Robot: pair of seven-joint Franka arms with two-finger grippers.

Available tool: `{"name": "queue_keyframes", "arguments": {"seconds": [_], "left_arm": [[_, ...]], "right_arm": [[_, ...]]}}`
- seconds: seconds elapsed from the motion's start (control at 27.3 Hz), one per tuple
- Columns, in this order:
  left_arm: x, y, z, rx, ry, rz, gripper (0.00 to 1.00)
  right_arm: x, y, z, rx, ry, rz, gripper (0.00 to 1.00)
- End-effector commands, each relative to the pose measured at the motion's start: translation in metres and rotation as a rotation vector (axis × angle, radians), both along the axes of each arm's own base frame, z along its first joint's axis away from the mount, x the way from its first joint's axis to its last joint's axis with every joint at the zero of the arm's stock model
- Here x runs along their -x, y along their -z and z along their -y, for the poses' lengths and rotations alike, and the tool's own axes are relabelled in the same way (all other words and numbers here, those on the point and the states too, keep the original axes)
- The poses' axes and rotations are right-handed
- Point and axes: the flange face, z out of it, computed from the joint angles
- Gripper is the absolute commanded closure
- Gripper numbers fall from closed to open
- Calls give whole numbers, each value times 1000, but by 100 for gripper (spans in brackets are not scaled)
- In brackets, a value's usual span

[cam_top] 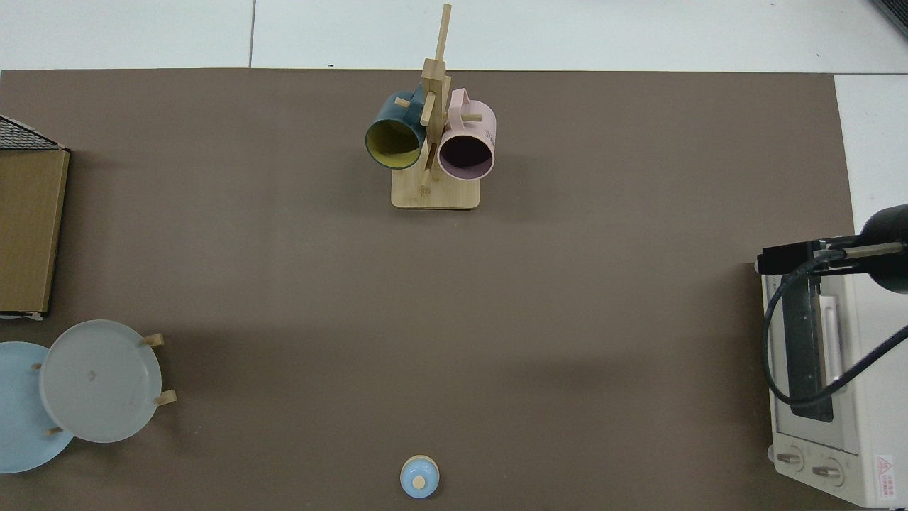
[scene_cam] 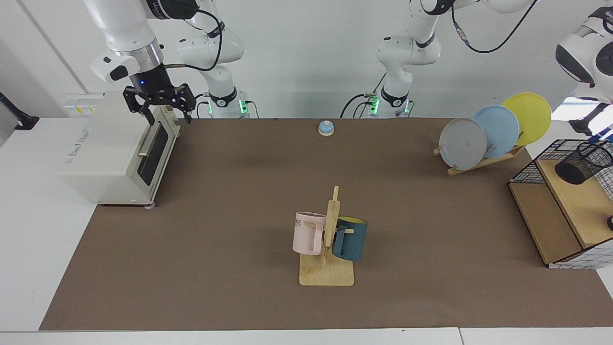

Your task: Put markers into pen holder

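Observation:
The pen holder (scene_cam: 581,164), a small black mesh cup, stands on the top wooden shelf of the wire basket frame (scene_cam: 550,211) at the facing view's right edge. A short blue and white sliver, apparently the marker (scene_cam: 605,135), shows just above its rim and is mostly cut off by the frame. Of my left arm only a white link (scene_cam: 584,50) shows at the upper right; its gripper is out of view. My right gripper (scene_cam: 167,116) hangs open and empty above the toaster oven's front top edge. In the top view it is the black bar (cam_top: 782,257) at the right.
A white toaster oven (scene_cam: 115,153) sits at the facing view's left. A wooden mug tree (scene_cam: 328,249) holds a pink mug (scene_cam: 306,234) and a dark blue mug (scene_cam: 350,238) mid-table. A plate rack (scene_cam: 493,132) stands back right, a small blue bell (scene_cam: 325,128) at the back edge.

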Motion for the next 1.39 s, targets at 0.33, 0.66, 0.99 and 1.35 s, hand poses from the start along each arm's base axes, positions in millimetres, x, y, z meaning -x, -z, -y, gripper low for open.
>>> {"name": "queue_keyframes", "arguments": {"seconds": [0.33,0.66,0.99,1.35], "left_arm": [[-5,20,16,-28,-36,-19,100],[-6,19,22,-49,-54,-49,100],[-6,8,21,-55,-50,-40,100],[-11,0,25,-53,-22,-15,100]], "right_arm": [[3,-4,3,-22,-13,-4,0],[3,-4,4,-22,-12,-4,0],[3,-4,5,4,-18,-2,0],[1,-3,31,23,-99,-2,0]]}}
